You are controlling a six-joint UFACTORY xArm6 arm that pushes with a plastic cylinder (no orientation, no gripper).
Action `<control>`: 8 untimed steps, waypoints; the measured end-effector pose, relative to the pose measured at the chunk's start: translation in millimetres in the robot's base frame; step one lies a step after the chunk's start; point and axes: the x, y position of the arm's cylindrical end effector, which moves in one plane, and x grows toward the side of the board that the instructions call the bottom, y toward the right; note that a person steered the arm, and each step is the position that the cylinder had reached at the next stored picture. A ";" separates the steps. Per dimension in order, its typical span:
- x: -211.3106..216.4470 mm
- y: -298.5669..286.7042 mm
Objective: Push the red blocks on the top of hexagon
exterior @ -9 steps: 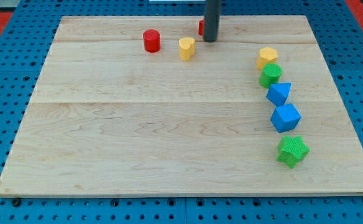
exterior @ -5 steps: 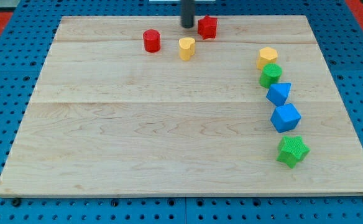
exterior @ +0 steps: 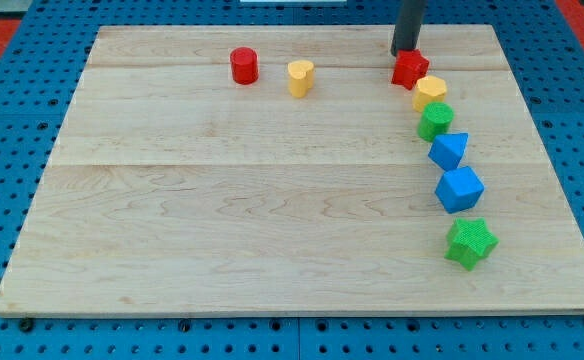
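Note:
A red star-like block (exterior: 409, 69) lies near the view's top right, touching the upper left of the yellow hexagon (exterior: 431, 91). My tip (exterior: 405, 52) stands just above the red block, touching or nearly touching its top edge. A red cylinder (exterior: 244, 65) stands apart at the top, left of centre. A yellow heart block (exterior: 300, 77) lies just to its right.
Below the yellow hexagon a column runs down the view's right: a green round block (exterior: 435, 121), a blue block (exterior: 449, 151), a larger blue block (exterior: 459, 189) and a green star (exterior: 470, 243). The wooden board (exterior: 222, 200) lies on a blue pegboard.
My tip went from left of the red star-like block to its top side, moving right. The red block slid right and down against the yellow hexagon.

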 end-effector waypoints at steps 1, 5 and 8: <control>-9.1 -48.9; 24.5 -35.8; 15.2 -46.1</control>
